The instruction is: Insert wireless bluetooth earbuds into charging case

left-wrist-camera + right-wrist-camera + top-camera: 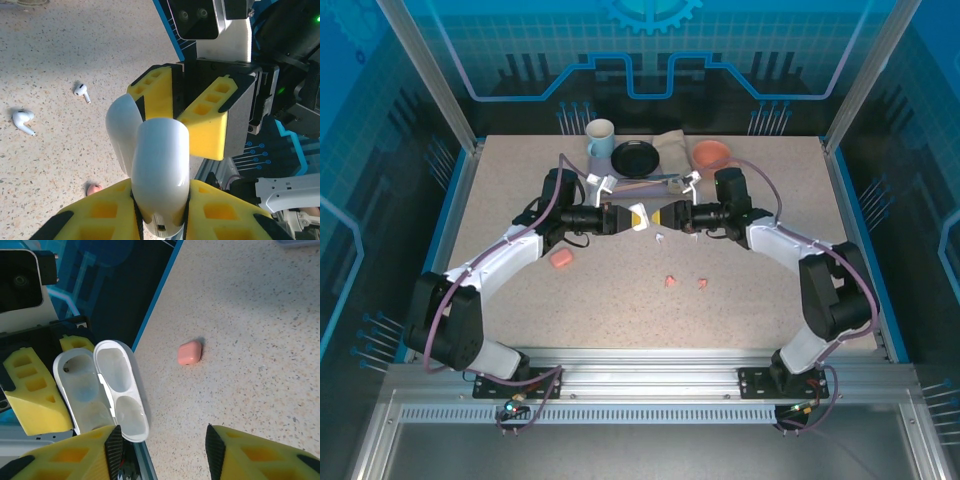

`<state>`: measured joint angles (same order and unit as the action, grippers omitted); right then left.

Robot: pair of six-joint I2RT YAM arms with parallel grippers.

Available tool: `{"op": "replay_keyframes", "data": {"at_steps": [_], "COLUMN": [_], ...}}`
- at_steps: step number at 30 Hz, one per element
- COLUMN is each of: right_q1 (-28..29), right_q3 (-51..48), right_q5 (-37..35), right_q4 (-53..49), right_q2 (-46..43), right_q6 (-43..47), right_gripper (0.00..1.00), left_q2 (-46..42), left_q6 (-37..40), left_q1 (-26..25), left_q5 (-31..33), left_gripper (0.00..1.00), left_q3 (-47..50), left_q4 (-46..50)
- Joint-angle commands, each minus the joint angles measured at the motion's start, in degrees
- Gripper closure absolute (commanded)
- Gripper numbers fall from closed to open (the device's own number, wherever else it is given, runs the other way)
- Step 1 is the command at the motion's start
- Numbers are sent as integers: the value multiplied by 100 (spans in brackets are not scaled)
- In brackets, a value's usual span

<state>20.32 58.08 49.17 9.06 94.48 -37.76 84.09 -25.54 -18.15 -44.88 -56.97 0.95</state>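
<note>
**Case held open in the air, no earbud in hand**
The left pincer (160, 200) is clenched on the open white charging case (160, 160), its cavities facing the right pincer (162, 445), which is released and empty just beside the lid. A nudge there could snap the lid shut or twist the case. One white earbud (81, 91) and a second white earbud (22, 121) lie on the bench (75, 40), apart from both pincers.
</note>
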Motion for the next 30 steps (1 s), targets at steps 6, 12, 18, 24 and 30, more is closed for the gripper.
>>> {"op": "replay_keyframes", "data": {"at_steps": [6, 12, 18, 24, 30], "right_q1": [226, 271, 313, 327, 325], "right_q3": [264, 354, 458, 486, 487], "right_q5": [146, 155, 253, 340, 330], "right_q4": [122, 157, 197, 228, 154], "right_q2": [297, 395, 479, 519, 497], "right_q6": [-100, -126, -162, -188, -135], "right_gripper": [55, 60, 66, 78, 91], "left_q2": [65, 82, 113, 117, 151], "left_q6": [-59, -99, -92, -105, -109], "left_q1": [-12, -22, -39, -35, -47], "left_q5": [-180, -207, -225, -207, -203], "left_gripper": [100, 100, 100, 100, 100], "left_q3": [-200, -218, -193, -190, -209], "left_q4": [-184, -232, -252, -303, -306]}}
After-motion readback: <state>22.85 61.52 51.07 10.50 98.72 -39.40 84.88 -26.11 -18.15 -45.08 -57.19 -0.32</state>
